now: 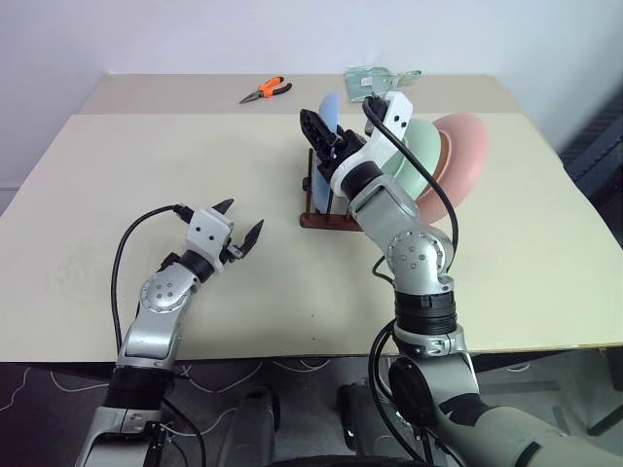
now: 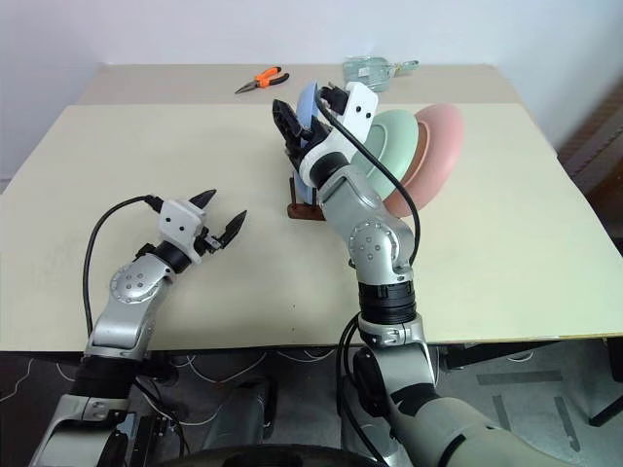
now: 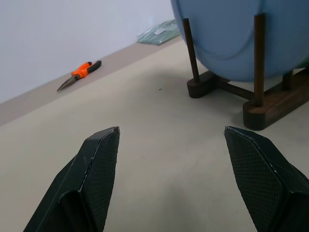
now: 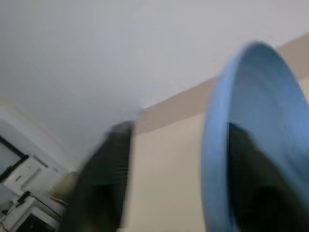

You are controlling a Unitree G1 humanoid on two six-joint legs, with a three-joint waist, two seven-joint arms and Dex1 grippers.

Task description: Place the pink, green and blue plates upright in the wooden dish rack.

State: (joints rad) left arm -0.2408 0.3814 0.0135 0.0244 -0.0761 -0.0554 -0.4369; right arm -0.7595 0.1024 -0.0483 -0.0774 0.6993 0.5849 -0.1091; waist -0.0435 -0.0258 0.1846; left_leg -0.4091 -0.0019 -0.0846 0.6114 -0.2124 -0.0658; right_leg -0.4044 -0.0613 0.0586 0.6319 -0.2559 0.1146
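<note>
Left eye view: blue plate [image 1: 328, 122] upright in rack [image 1: 326, 216], likely light, stiff, slippery; grip rim. My right hand [image 1: 321, 131] released, left hand [image 1: 239, 232] spread, empty.

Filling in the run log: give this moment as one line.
plates: blue plate, green plate, pink plate upright in wooden dish rack | right tool: open at blue plate | left tool: open, empty

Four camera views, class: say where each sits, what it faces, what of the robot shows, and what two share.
Head views, left and right eye: look down over the table; both arms show.
Left wrist view: looks along the open left gripper at the rack.
Right wrist view: right gripper, jaws apart astride the blue plate.
Shared: blue plate, pliers.
</note>
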